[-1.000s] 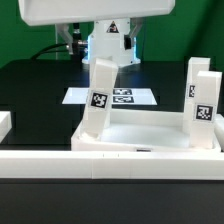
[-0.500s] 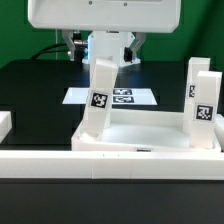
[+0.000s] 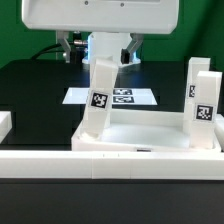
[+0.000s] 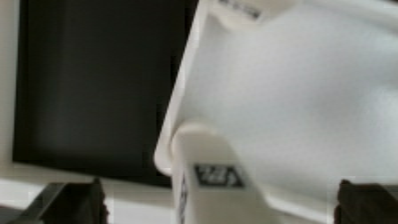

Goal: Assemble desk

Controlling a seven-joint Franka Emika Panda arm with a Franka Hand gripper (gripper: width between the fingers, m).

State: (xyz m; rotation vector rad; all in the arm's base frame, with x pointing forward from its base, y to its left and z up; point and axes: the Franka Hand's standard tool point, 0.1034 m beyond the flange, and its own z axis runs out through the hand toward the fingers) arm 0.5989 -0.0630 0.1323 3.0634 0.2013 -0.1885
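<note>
The gripper hung with jaws spread apart, holding nothing, above the tabletop, beside its tilted leg, apparently positioned to straighten it.

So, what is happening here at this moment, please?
A robot arm is assembling a white desk. The tabletop lies against a long white rail, with three legs standing in its corners. The leg on the exterior view's left is tilted, not yet upright. The hand is open above that leg and grips nothing. The marker board lies behind on the black table.
</note>
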